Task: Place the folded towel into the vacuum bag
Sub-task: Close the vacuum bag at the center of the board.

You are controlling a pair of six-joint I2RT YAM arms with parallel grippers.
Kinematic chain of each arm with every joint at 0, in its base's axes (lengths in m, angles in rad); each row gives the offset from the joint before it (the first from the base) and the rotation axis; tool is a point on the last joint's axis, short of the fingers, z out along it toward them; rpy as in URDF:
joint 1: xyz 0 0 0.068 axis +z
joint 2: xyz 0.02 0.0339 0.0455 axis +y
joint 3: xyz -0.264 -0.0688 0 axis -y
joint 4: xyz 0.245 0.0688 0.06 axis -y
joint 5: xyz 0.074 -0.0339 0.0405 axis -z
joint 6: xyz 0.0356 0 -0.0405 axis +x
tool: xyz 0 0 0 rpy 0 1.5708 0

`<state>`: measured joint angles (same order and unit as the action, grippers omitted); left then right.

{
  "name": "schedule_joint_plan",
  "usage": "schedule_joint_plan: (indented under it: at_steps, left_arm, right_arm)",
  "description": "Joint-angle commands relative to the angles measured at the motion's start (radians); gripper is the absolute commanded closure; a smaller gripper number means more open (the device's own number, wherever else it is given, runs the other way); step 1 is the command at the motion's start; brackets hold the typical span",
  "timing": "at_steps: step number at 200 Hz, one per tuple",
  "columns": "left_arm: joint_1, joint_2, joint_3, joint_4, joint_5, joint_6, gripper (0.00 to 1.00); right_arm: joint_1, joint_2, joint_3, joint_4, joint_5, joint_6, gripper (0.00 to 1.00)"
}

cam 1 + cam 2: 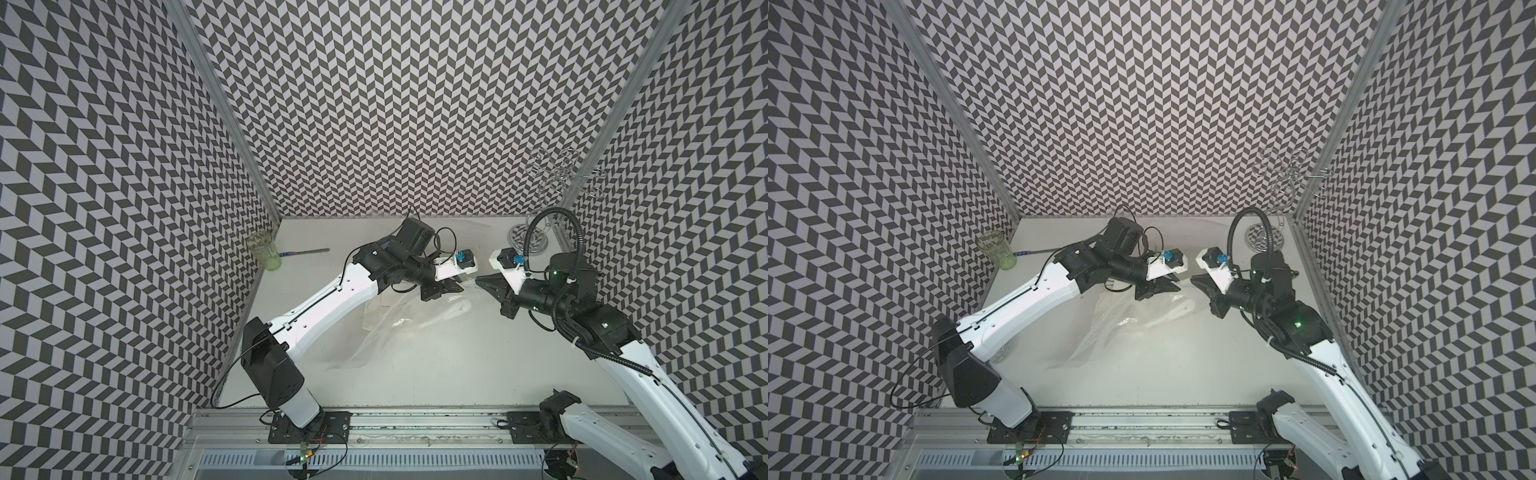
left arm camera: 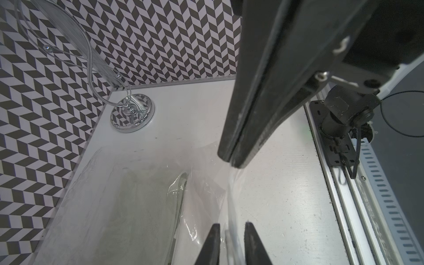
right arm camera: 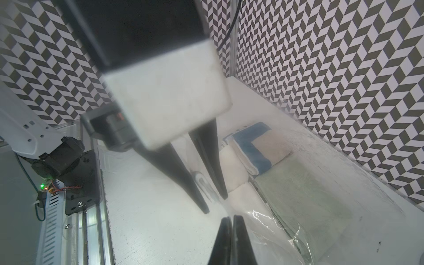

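The vacuum bag [image 1: 395, 328] [image 1: 1100, 332] lies as glossy clear film across the white table. My right gripper [image 3: 230, 216] [image 1: 478, 277] is shut on its raised edge. A taut band of film [image 2: 231, 183] runs from there to my left gripper [image 2: 232, 226] [image 1: 459, 287]. Its jaws stand a narrow gap apart, still open around the bag's thick edge strip. A folded towel with blue and beige bands [image 3: 259, 149] lies by the wall next to white folded towels [image 3: 231, 165]. A pale green towel [image 3: 298, 190] [image 2: 142, 206] lies flat and shows through the film.
A green glass tumbler [image 1: 262, 251] and a thin ruler-like tool [image 1: 305, 252] sit at the back left. A chrome wire stand [image 1: 528, 241] [image 2: 132, 114] stands in the back right corner. Patterned walls close three sides. The arms' mounting rail [image 1: 415, 419] runs along the front.
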<state>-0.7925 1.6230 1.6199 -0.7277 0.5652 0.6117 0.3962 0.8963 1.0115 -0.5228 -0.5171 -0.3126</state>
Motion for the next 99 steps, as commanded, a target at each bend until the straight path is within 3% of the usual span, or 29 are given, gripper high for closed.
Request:
schedule_joint_plan:
  at_steps: [1, 29, 99]
  left_arm:
    - [-0.005, -0.002, 0.037, -0.007, 0.009, 0.01, 0.82]
    - [-0.004, -0.003, 0.022, -0.01, -0.007, 0.003, 0.97]
    - [0.009, -0.038, -0.071, -0.068, -0.146, -0.072, 0.98]
  right_arm:
    - [-0.002, -0.017, -0.009, 0.092, -0.024, -0.001, 1.0]
    - [-0.002, -0.025, -0.011, 0.103, 0.015, 0.004, 1.0]
    - [-0.002, -0.063, -0.014, 0.123, 0.345, -0.039, 1.0]
